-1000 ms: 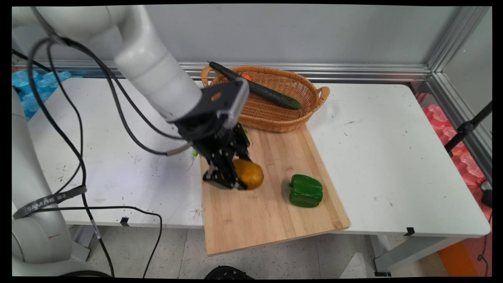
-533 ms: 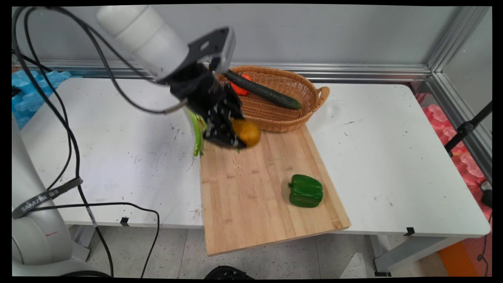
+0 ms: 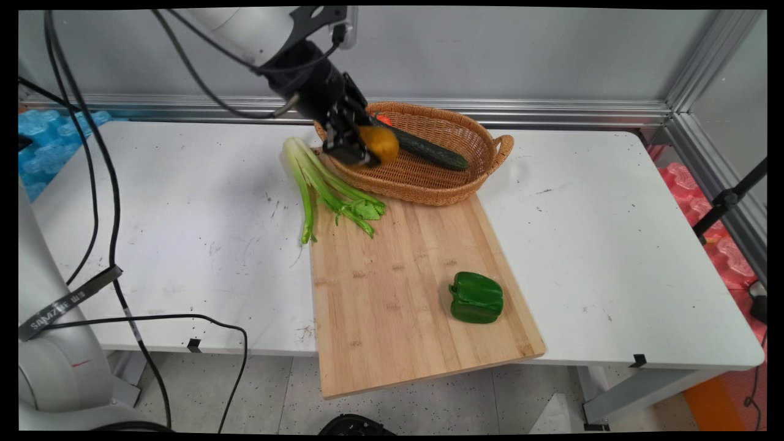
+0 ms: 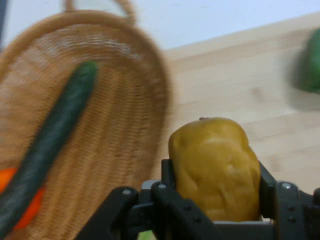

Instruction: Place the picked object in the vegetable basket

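Observation:
My gripper (image 3: pixel 361 147) is shut on a yellow-orange bell pepper, held in the air over the near-left rim of the wicker basket (image 3: pixel 471 131). In the hand view the yellow-orange pepper sits between the black fingers (image 4: pixel 167 197), with the basket (image 4: pixel 117 130) below and to the left. A long dark green cucumber (image 3: pixel 425 149) lies across the basket, and an orange-red thing (image 3: pixel 383 117) shows behind it. The cucumber (image 4: pixel 47 145) and the orange-red thing (image 4: pixel 20 207) also show in the hand view.
A wooden cutting board (image 3: pixel 404 294) lies in front of the basket, overhanging the table's near edge. A green bell pepper (image 3: pixel 476 297) sits on its right part. A celery bunch (image 3: pixel 324 187) lies left of the basket, its leafy end on the board's corner.
The gripper has lifted the yellow-orange pepper off the cutting board and carried it up and back to above the basket's rim. The arm's move uncovered the celery.

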`<state>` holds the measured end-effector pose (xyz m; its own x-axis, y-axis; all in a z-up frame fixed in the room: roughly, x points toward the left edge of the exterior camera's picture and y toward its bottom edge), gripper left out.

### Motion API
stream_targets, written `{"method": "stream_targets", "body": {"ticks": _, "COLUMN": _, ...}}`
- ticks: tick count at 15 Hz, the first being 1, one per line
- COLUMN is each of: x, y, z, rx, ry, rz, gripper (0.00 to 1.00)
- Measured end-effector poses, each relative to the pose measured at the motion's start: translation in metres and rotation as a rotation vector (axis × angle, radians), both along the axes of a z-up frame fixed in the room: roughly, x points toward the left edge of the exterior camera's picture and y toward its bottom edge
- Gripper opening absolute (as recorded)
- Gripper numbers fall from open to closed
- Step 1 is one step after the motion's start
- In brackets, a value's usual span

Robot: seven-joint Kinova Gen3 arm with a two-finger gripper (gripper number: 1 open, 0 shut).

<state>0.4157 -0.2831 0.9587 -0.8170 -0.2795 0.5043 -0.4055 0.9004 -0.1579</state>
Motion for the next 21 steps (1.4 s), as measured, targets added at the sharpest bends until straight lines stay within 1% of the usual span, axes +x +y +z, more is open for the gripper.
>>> {"method": "stream_targets", "body": {"ticks": 2, "x": 0.005, "y": -0.013, "z": -0.003, "rx": -0.011, "ry": -0.007, "rz": 0.033, "gripper": 0.0}}
{"method": "stream_targets", "body": {"ticks": 5, "x": 0.01, "y": -0.041, "z": -0.015, "rx": -0.02, "ry": -0.009, "rz": 0.115, "gripper": 0.0}}
{"method": "stream_targets", "body": {"ticks": 6, "x": 0.01, "y": -0.05, "z": -0.02, "rx": -0.019, "ry": -0.005, "rz": 0.142, "gripper": 0.0}}
{"method": "stream_targets", "body": {"ticks": 9, "x": 0.008, "y": -0.069, "z": -0.032, "rx": -0.012, "ry": 0.0, "rz": 0.197, "gripper": 0.0}}
{"method": "stream_targets", "body": {"ticks": 13, "x": 0.005, "y": -0.096, "z": -0.061, "rx": 0.018, "ry": 0.0, "rz": 0.275, "gripper": 0.0}}
{"method": "stream_targets", "body": {"ticks": 15, "x": 0.002, "y": -0.107, "z": -0.076, "rx": 0.036, "ry": -0.002, "rz": 0.303, "gripper": 0.0}}
{"method": "stream_targets", "body": {"ticks": 18, "x": 0.0, "y": -0.117, "z": -0.092, "rx": 0.058, "ry": -0.007, "rz": 0.328, "gripper": 0.0}}
{"method": "stream_targets", "body": {"ticks": 21, "x": -0.002, "y": -0.128, "z": -0.114, "rx": 0.093, "ry": -0.019, "rz": 0.353, "gripper": 0.0}}
